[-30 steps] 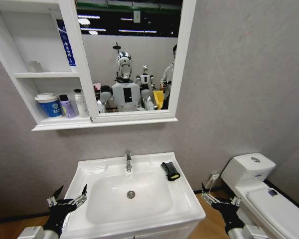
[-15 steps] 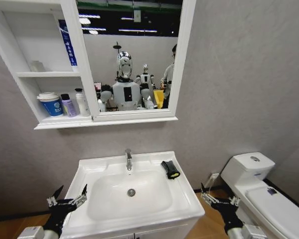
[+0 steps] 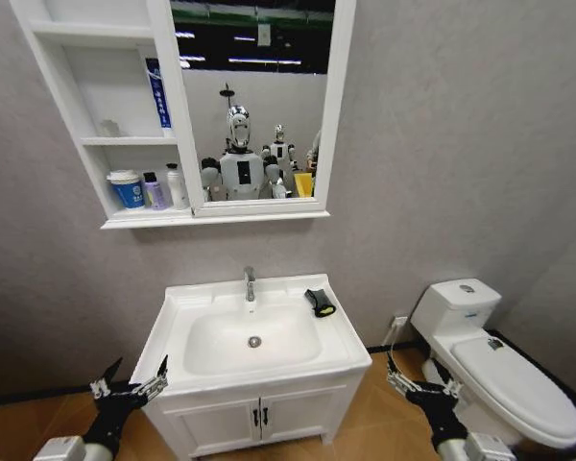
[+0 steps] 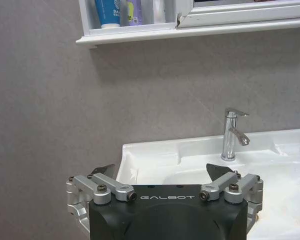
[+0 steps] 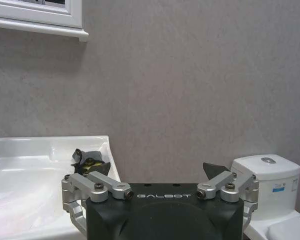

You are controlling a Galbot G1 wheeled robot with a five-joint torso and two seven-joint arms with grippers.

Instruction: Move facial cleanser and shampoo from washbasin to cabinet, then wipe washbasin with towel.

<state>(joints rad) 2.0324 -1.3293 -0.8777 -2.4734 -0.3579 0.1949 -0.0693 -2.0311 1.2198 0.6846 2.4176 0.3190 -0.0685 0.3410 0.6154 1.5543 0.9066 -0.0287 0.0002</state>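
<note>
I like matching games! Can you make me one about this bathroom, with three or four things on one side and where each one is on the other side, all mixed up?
Things:
1. towel
2. blue-and-white cup
3. tap
4. left gripper

Places:
A. low down, in front of the washbasin's left corner
B. back middle of the washbasin, behind the bowl
C. bottom shelf of the cabinet
D. washbasin top, right of the tap

Pairs: 1-D, 2-C, 3-B, 4-A
</note>
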